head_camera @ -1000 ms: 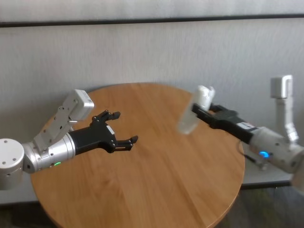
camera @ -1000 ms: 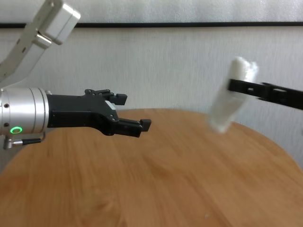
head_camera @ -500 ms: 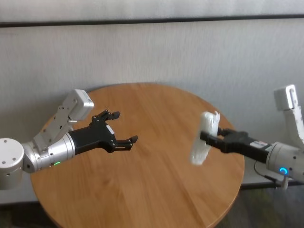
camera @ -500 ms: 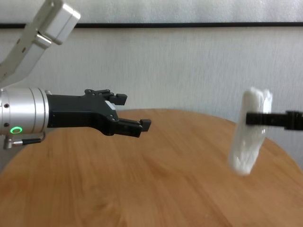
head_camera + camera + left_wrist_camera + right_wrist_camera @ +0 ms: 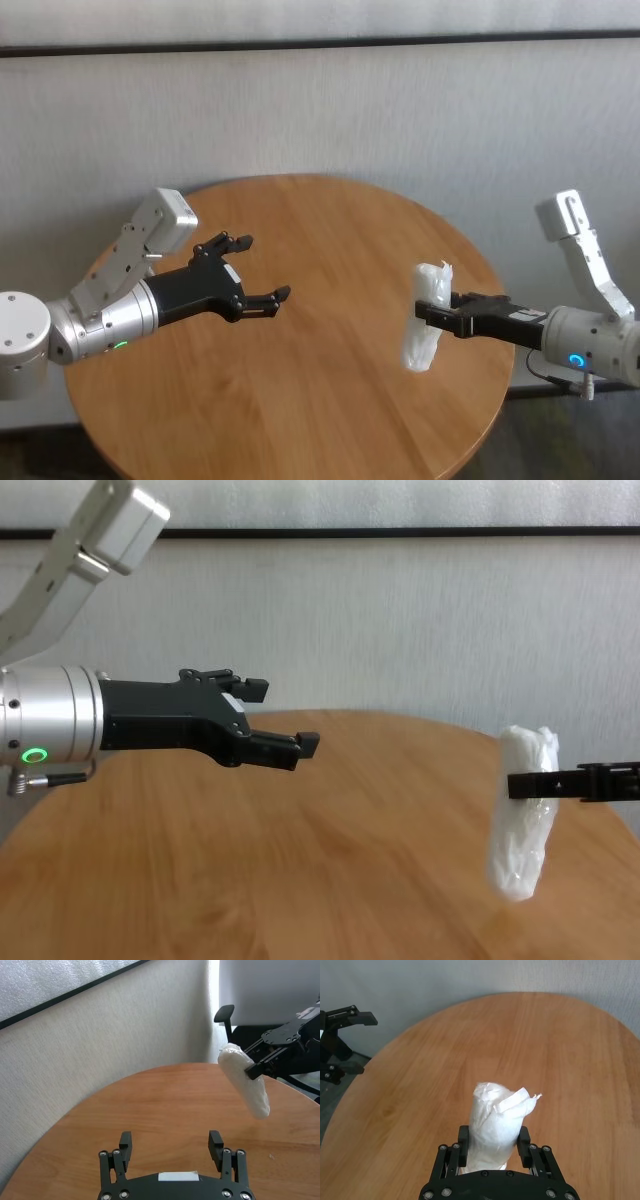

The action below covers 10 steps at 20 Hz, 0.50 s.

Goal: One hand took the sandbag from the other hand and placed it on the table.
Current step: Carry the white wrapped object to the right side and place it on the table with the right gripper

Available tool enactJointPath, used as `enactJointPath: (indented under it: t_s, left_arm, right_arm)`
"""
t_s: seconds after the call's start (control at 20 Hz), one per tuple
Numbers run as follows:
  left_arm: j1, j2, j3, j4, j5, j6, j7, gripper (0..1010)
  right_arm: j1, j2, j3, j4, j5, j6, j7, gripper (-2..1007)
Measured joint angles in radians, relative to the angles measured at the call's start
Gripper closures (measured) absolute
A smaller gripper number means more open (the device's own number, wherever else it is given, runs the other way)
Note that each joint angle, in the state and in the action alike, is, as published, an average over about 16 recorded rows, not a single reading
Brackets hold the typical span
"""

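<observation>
The white crinkled sandbag (image 5: 424, 318) hangs nearly upright in my right gripper (image 5: 432, 311), which is shut on its upper half. It hangs low over the right side of the round wooden table (image 5: 300, 400); I cannot tell whether its lower end touches the top. It also shows in the chest view (image 5: 521, 830), the left wrist view (image 5: 246, 1081) and the right wrist view (image 5: 496, 1110), clamped between the fingers (image 5: 463, 1136). My left gripper (image 5: 265, 266) is open and empty above the table's left side, far from the sandbag, with fingertips (image 5: 215, 1137) spread wide.
A grey wall (image 5: 320, 110) runs behind the table. The table's right edge (image 5: 508, 350) lies just under my right wrist. A black office chair (image 5: 224, 1012) stands beyond the table on its right side.
My right gripper has carried the sandbag from high over the table's far right down to low over its right side. The left arm has not moved.
</observation>
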Motion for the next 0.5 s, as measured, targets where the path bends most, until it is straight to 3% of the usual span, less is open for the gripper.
enactJointPath:
  t_s: [0.5]
  left_arm:
    - [0.000, 0.000, 0.000, 0.000, 0.000, 0.000, 0.000, 7]
  right_arm:
    - [0.085, -0.048, -0.056, 0.080, -0.079, 0.032, 0.004, 431]
